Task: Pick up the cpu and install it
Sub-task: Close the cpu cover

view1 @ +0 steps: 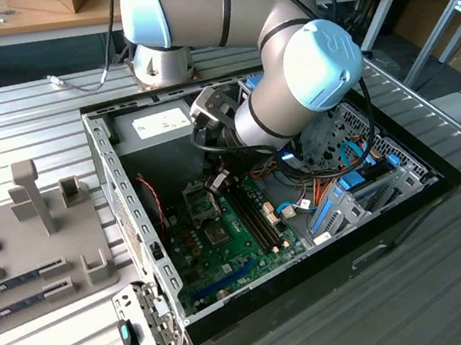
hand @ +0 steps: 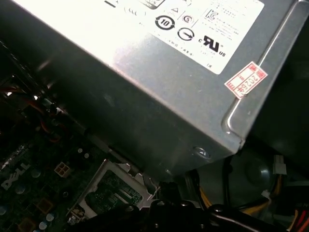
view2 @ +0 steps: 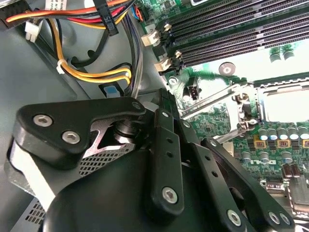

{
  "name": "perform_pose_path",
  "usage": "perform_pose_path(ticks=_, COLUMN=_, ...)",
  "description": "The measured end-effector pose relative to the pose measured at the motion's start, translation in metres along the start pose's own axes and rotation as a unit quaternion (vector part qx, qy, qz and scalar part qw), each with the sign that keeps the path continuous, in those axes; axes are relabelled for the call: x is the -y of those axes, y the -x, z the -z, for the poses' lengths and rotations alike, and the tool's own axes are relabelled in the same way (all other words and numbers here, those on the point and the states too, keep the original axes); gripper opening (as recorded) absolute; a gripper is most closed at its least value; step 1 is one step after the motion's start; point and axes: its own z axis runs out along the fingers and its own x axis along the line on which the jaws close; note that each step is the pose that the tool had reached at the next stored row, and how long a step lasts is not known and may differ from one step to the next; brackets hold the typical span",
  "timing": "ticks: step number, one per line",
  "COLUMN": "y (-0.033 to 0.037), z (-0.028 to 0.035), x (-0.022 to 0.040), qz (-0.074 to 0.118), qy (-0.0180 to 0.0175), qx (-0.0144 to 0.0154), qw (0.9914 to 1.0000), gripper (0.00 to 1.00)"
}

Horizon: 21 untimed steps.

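My gripper (view1: 217, 180) reaches down into the open computer case (view1: 124, 203), just above the dark metal socket frame (view1: 199, 200) on the green motherboard (view1: 240, 248). In the second wrist view its black linkage bars (view2: 164, 159) fill the foreground, and the socket frame (view2: 251, 104) stands beyond them with its lid raised. A glaring pale square (view2: 287, 104) lies inside that frame; I cannot tell what it is. The first wrist view catches the frame's edge (hand: 104, 186). The cpu is hidden from me.
A grey power supply (view1: 160, 122) (hand: 159, 87) stands close behind the gripper. Memory slots (view1: 258, 220) (view2: 231, 29) run beside the socket. Coloured cables (view2: 96, 72) and blue drive brackets (view1: 360, 185) crowd the exterior view's right. A grey tray (view1: 78, 243) lies outside on the left.
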Motion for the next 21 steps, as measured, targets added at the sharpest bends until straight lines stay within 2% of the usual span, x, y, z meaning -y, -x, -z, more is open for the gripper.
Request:
perform_pose_path(ticks=7, y=0.0006, z=0.0060, x=-0.0023, qz=0.000, qy=0.0000, qx=0.0000, qw=1.00000, gripper=0.11)
perform_pose_path(ticks=21, y=0.0007, z=0.0130, x=-0.0042, qz=0.003, qy=0.0004, qx=-0.0008, qw=1.00000, gripper=0.11)
